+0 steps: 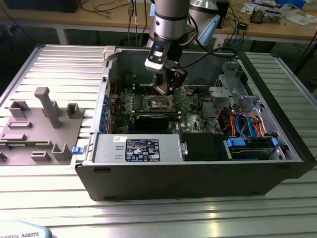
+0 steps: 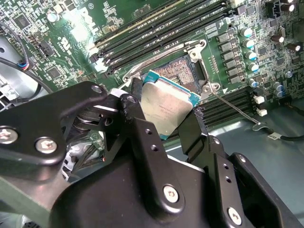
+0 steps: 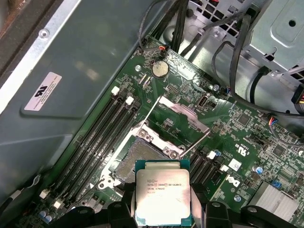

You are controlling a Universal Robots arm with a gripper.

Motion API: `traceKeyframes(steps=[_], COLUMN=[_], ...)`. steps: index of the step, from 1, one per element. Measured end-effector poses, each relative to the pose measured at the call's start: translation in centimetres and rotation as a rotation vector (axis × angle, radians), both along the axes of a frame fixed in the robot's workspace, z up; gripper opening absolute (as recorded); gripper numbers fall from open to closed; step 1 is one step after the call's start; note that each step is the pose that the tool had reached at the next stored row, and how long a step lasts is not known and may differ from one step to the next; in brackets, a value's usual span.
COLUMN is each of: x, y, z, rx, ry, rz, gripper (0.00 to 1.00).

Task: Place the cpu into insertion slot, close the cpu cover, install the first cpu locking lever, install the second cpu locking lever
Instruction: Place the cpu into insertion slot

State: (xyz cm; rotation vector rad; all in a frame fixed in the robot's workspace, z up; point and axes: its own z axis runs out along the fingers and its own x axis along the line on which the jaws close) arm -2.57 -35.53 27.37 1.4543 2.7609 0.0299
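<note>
Two black fingers (image 2: 140, 128) of the gripper (image 2: 164, 118) are clamped on opposite edges of the cpu (image 2: 166, 107). Its metal top faces up, and its underside is left free for the socket. The chip hangs just above the insertion slot (image 3: 135, 159), apart from it and not yet seated. That slot lies toward the middle of the green circuit board (image 3: 247, 142), just beside the long memory slots (image 3: 102, 126). Beyond it the cpu cover (image 3: 178, 118) stands swung open on the slot's far edge, so the dark socket is bare to receive the chip. Farthest is the grey case wall (image 3: 95, 57).
</note>
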Motion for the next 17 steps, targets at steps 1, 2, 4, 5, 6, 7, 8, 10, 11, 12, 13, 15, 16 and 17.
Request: traceKeyframes(steps=[1,2,4,5,6,7,8,10,11,12,13,15,16,17], x=[0.0,0.0,0.0,0.0,0.0,0.0,0.0,0.0,0.0,0.0,0.0,0.0,0.0,0.0], y=[0.0,0.0,0.0,0.0,0.0,0.0,0.0,0.0,0.0,0.0,0.0,0.0,0.0,0.0], z=[0.0,-0.03,-0.05,-0.07,-0.09,-0.09,-0.11,-0.14,-0.17,-0.18,-0.19,-0.22,-0.25,-0.27], rx=[-0.0001,0.0,0.0,0.0,0.0001,0.0,0.0,-0.0001,0.0001,0.0,0.0,0.0001,0.0001,0.0], ry=[0.0001,0.0,0.0001,0.0,0.0,0.0,0.0,0.0001,0.0,0.0,0.0,0.0,0.0,0.0], rz=[0.0,0.0,0.0,-0.001,-0.001,-0.001,-0.001,-0.001,-0.001,-0.001,-0.001,-0.002,-0.002,-0.003], gripper=[0.54,0.54,0.54,0.54,0.54,0.54,0.54,0.54,0.54,0.54,0.54,0.54,0.54,0.54])
